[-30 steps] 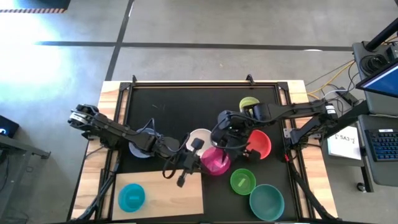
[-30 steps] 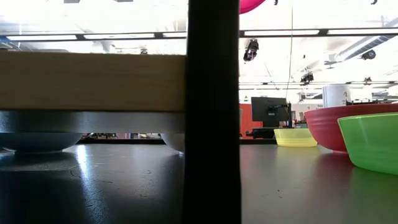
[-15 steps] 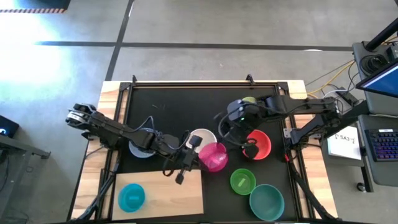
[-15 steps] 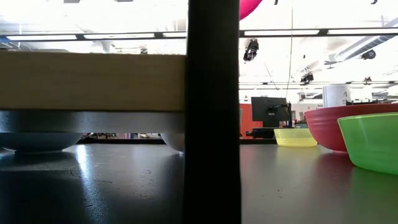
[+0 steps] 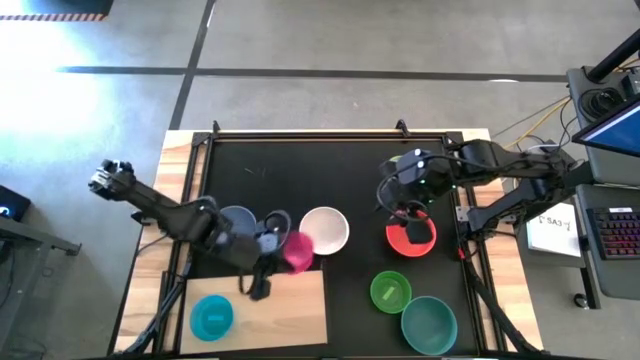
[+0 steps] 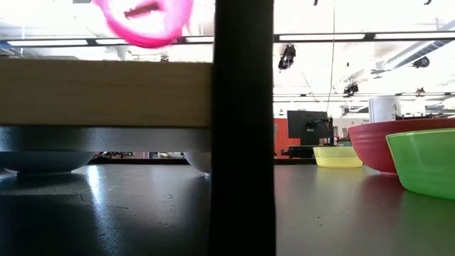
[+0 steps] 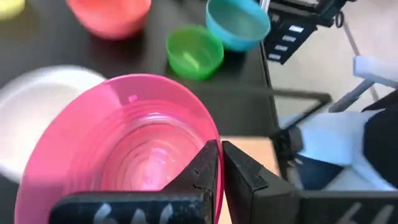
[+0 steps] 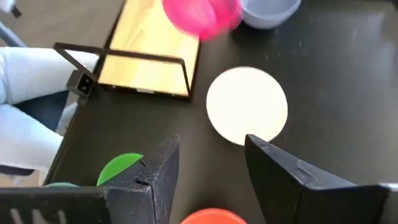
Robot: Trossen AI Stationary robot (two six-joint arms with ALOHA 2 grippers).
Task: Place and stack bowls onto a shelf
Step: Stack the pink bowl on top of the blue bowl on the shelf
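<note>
My left gripper (image 5: 278, 248) is shut on the magenta bowl (image 5: 297, 250), which hangs above the far right corner of the light-wood shelf (image 5: 270, 312). A blue bowl (image 5: 212, 317) sits on the shelf's left part. The slate-blue bowl (image 5: 237, 220), white bowl (image 5: 326, 230), red bowl (image 5: 412, 236), green bowl (image 5: 390, 291) and teal bowl (image 5: 428, 325) rest on the black mat. The yellow-green bowl (image 6: 337, 156) stands at the far right, mostly under my right arm. My right gripper (image 5: 402, 203) hangs open above the red bowl's far rim, touching nothing. My left gripper pinches the magenta bowl's rim (image 7: 216, 144) between its two fingers, one finger (image 7: 204, 169) on the inner side and one (image 7: 242, 177) on the outer side. The fingers come slanting down from the table's left. The bowl (image 6: 146, 18) is lifted clear and tipped on its side.
The shelf (image 6: 106, 92) is a raised board with room under it, and a black post (image 6: 244, 142) stands close in front in the low view. The shelf's middle and right parts (image 8: 155, 59) are bare wood. Cables and a laptop lie beyond the table's right edge.
My left gripper has carried the magenta bowl toward the table's left, from beside the white bowl to the shelf's far right corner, and rolled, so the bowl is now tipped on its side. My right gripper has drawn away from the bowl, up and toward the far right.
</note>
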